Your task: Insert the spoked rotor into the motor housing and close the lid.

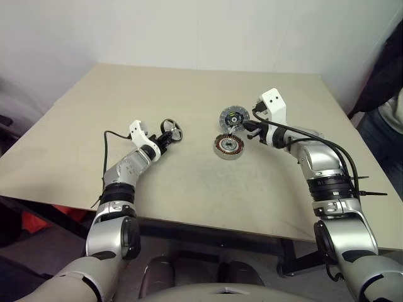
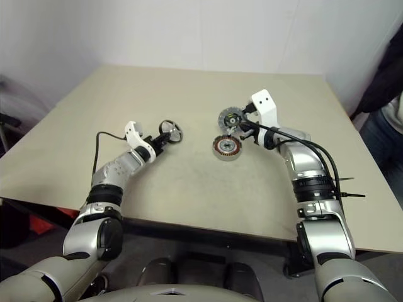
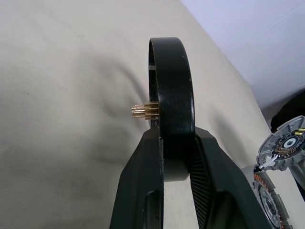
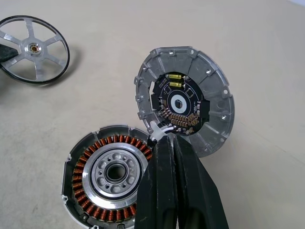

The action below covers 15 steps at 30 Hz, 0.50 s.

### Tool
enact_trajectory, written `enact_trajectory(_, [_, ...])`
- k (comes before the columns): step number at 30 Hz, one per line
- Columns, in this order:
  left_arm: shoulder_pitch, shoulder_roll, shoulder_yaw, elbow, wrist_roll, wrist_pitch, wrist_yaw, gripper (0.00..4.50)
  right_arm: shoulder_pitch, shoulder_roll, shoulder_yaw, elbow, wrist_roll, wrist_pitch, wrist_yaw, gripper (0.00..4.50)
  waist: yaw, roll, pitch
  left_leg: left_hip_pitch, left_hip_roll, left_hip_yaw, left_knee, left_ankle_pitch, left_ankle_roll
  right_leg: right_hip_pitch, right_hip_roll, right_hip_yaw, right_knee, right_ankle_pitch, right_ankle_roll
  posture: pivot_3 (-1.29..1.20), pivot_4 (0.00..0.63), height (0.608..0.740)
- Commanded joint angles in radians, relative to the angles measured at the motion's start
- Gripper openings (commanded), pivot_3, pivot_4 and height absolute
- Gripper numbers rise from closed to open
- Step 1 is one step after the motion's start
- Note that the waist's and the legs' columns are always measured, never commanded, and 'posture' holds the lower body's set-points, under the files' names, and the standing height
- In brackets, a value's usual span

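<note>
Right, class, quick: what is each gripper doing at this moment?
Left gripper: closed on the rim of the spoked rotor.
Right gripper: shut and empty, just by the edge of the lid, tilted up beside the motor housing.

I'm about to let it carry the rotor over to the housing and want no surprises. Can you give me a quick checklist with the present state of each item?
1. Left pincer clamped on the spoked rotor at its rim: ok.
2. Rotor lifted off the table: cannot tell.
3. Motor housing flat on the table, opening up, centre bore free: ok.
4. Lid off the housing: ok, the right pincer is shut and empty, and the lid rests tilted up beside the housing.
5. Path from rotor to housing free of other things: ok.
6. Lid clear of the space above the housing: not ok, its lower edge sits right at the housing's rim.
</note>
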Motion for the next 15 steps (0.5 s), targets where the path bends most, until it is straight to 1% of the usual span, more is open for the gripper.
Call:
enact_trajectory(1, [0.018, -0.014, -0.029, -0.068, -0.019, 0.054, -0.019, 0.44, -0.037, -0.024, -0.024, -0.006, -0.006, -0.007, -0.018, 0.00, 0.003, 0.000, 0.000, 0.000, 0.000, 0.000, 0.000, 0.000, 0.000, 0.000, 0.000, 0.000, 0.000, 0.000, 0.000, 0.00, 0.000, 0.740])
enact_trajectory(5, [0.026, -0.061, -0.005, -0.128, -0.102, 0.144, -0.029, 0.44, -0.047, -0.047, -0.018, 0.038, -0.034, -0.020, -0.049, 0.00, 0.010, 0.000, 0.000, -0.001, 0.000, 0.000, 0.000, 0.000, 0.000, 0.000, 0.000, 0.000, -0.001, 0.000, 0.000, 0.00, 0.000, 0.740])
enact_trajectory(7, [0.023, -0.096, 0.026, -0.161, -0.183, 0.214, -0.038, 0.44, -0.053, -0.055, -0.017, 0.066, -0.047, -0.030, -0.064, 0.00, 0.013, 0.000, 0.000, -0.002, -0.001, 0.000, 0.000, 0.000, 0.000, 0.000, -0.001, 0.000, -0.001, 0.000, 0.000, 0.00, 0.000, 0.740])
enact_trajectory(8, [0.013, -0.118, 0.060, -0.166, -0.246, 0.255, -0.034, 0.44, -0.054, -0.057, -0.017, 0.074, -0.051, -0.032, -0.068, 0.00, 0.014, -0.001, 0.000, -0.003, -0.002, 0.000, 0.001, 0.000, 0.000, -0.001, -0.002, 0.000, -0.001, 0.000, 0.000, 0.00, 0.000, 0.740])
enact_trajectory(12, [-0.027, -0.180, 0.142, -0.154, -0.413, 0.379, -0.009, 0.44, -0.050, -0.059, -0.015, 0.078, -0.056, -0.039, -0.071, 0.00, 0.013, -0.001, 0.001, -0.003, -0.001, 0.001, 0.001, -0.001, 0.001, -0.002, -0.002, 0.000, -0.001, 0.000, 0.000, 0.00, 0.000, 0.740])
enact_trajectory(15, [-0.060, -0.200, 0.152, -0.104, -0.454, 0.431, 0.001, 0.44, -0.042, -0.062, -0.016, 0.071, -0.059, -0.039, -0.074, 0.00, 0.011, -0.001, 0.001, -0.004, -0.001, 0.001, 0.001, -0.001, 0.002, -0.002, -0.001, 0.000, 0.000, 0.000, 0.000, 0.00, 0.000, 0.740])
